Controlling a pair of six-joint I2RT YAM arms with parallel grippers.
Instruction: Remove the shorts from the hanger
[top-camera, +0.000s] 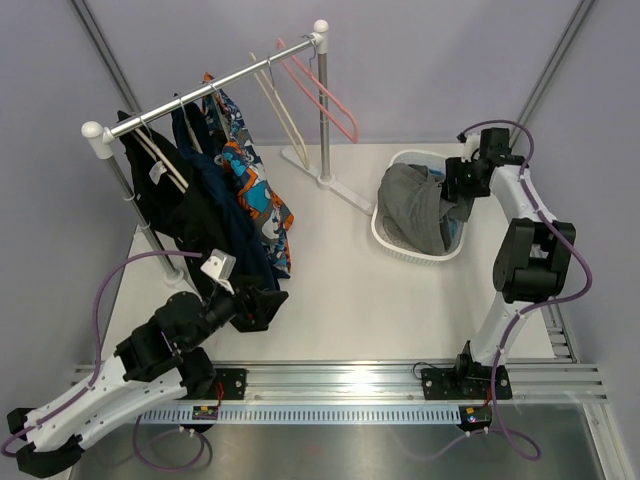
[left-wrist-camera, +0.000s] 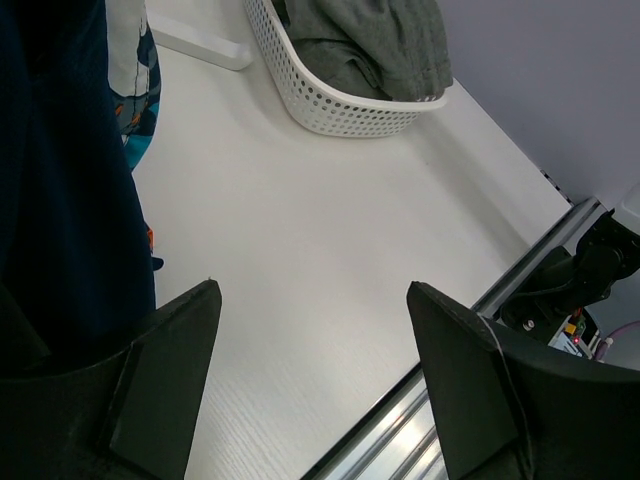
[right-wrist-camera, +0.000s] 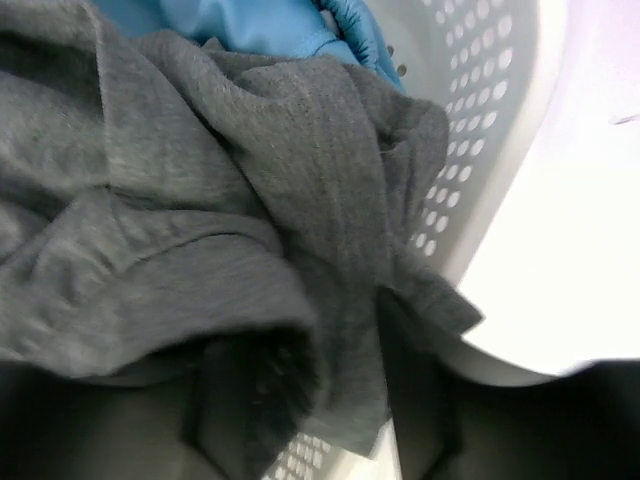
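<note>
View from above a white table (top-camera: 340, 290) with two robot arms. The left gripper (left-wrist-camera: 313, 290) is spread wide and holds nothing. Its left finger (left-wrist-camera: 165, 380) sits just beside a dark garment (left-wrist-camera: 60, 200) hanging from a rack (top-camera: 215, 85). The right gripper (top-camera: 462, 185) hovers at the far right rim of a white basket (top-camera: 400, 250). Grey shorts (top-camera: 415, 205) lie heaped in the basket, one edge draped over the rim. In the right wrist view, blue shorts (right-wrist-camera: 250, 25) show beneath the grey ones, also inside the basket. A fold of grey cloth lies between the right gripper's dark, blurred fingers (right-wrist-camera: 520, 420). The view does not show whether they pinch it or stand apart.
</note>
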